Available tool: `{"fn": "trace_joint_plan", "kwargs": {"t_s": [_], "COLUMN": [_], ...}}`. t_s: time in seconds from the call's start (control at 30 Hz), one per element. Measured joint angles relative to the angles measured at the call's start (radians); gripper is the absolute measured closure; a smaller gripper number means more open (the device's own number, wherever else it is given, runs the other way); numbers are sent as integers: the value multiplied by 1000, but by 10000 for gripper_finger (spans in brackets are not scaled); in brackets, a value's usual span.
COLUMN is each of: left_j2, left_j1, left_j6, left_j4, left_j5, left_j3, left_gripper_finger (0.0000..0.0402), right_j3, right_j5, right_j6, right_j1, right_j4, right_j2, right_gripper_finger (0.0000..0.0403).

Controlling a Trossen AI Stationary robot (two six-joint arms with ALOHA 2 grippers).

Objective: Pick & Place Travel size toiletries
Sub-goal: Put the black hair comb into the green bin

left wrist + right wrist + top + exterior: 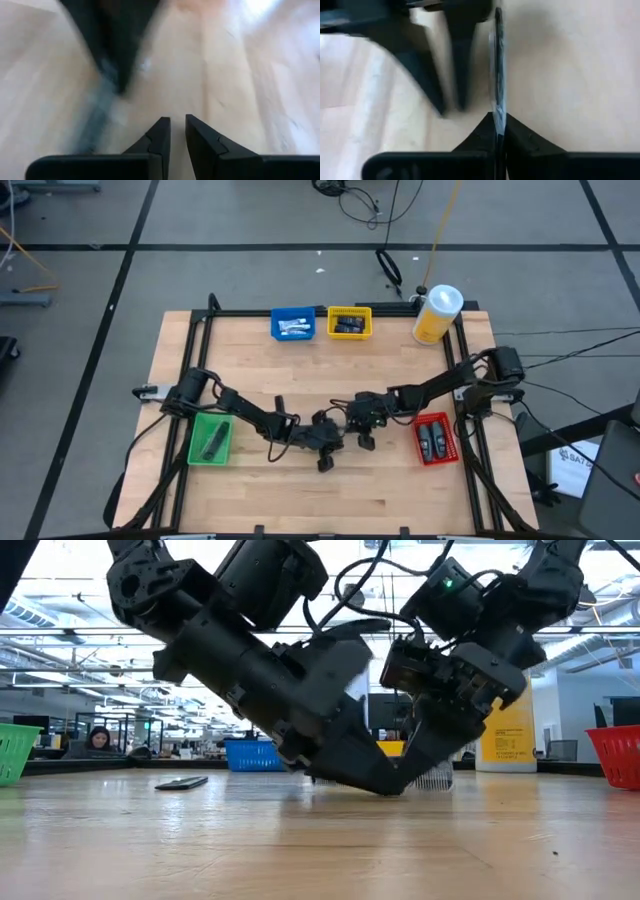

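My right gripper (498, 120) is shut on a thin flat dark comb in a clear wrapper, seen edge-on, near the table's middle (366, 432). My left gripper (177, 131) is next to it (325, 452), low over the wood. Its fingers are a narrow gap apart with nothing between them. A dark flat sachet (182, 782) lies flat on the table toward the left (280, 402). Both arms crowd the low view, which hides the fingertips there. My right gripper pinches the comb between its two fingers by one end (497, 111). The comb stands on edge and sticks straight out ahead of the fingertips. Whether its far end touches the table, I cannot tell.
A green bin (210, 438) with a dark item sits near left, and a red bin (435, 438) with dark items near right. At the far edge stand a blue bin (292, 323), a yellow bin (348, 323) and a large yellow canister (437, 313). Bare wood lies toward the near edge.
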State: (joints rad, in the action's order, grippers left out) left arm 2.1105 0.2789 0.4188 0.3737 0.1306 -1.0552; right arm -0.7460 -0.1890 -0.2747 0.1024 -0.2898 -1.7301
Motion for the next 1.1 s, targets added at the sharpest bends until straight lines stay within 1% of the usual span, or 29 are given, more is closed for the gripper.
{"fn": "trace_joint_plan", "kwargs": {"t_s": [0.07, 0.13, 0.2, 0.3, 0.37, 0.43, 0.5, 0.57, 0.63, 0.7, 0.77, 0.8, 0.83, 0.9, 0.97, 1.03, 1.1], "left_j2": [-27, -70, -121, -225, -306, -392, -486, -567, -633, -685, -715, -724, -731, -733, -732, -728, -714], "left_j1": [1, 6, 12, 23, 38, 64, 98, 133, 171, 200, 219, 220, 219, 205, 185, 153, 109], "left_j6": [-22, -38, -44, -47, -67, -93, -115, -133, -151, -186, -246, -281, -316, -396, -485, -531, -553], "left_j4": [-11, -58, -90, -213, -306, -378, -467, -539, -607, -634, -647, -647, -646, -632, -634, -631, -613], "left_j5": [-59, -112, -130, -108, -48, 48, 199, 401, 633, 832, 958, 989, 1008, 1012, 978, 895, 768], "left_j3": [3, 5, 2, 2, 2, 2, -1, -1, -1, -1, -1, -1, -1, -1, -1, -1, -1], "left_gripper_finger": [338, 338, 338, 338, 339, 339, 339, 339, 339, 339, 339, 339, 339, 339, 337, 323, 296], "right_j3": [0, -1, 0, 0, 2, 9, 22, 29, 38, 44, 54, 58, 64, 79, 88, 89, 89], "right_j5": [68, 136, 206, 292, 325, 354, 400, 450, 488, 509, 529, 529, 528, 529, 527, 526, 526], "right_j6": [18, 47, 75, 113, 126, 136, 146, 165, 192, 212, 220, 223, 226, 241, 260, 269, 269], "right_j1": [-1, -2, -2, -3, -2, -2, 3, 10, 20, 29, 38, 39, 43, 50, 57, 60, 60], "right_j4": [53, 96, 137, 148, 147, 121, 95, 56, 24, -19, -59, -91, -114, -156, -206, -236, -232], "right_j2": [50, 102, 147, 206, 232, 235, 233, 219, 202, 190, 193, 193, 193, 192, 192, 193, 193], "right_gripper_finger": [388, 388, 392, 397, 396, 392, 389, 389, 392, 395, 395, 394, 392, 390, 390, 392, 394]}}
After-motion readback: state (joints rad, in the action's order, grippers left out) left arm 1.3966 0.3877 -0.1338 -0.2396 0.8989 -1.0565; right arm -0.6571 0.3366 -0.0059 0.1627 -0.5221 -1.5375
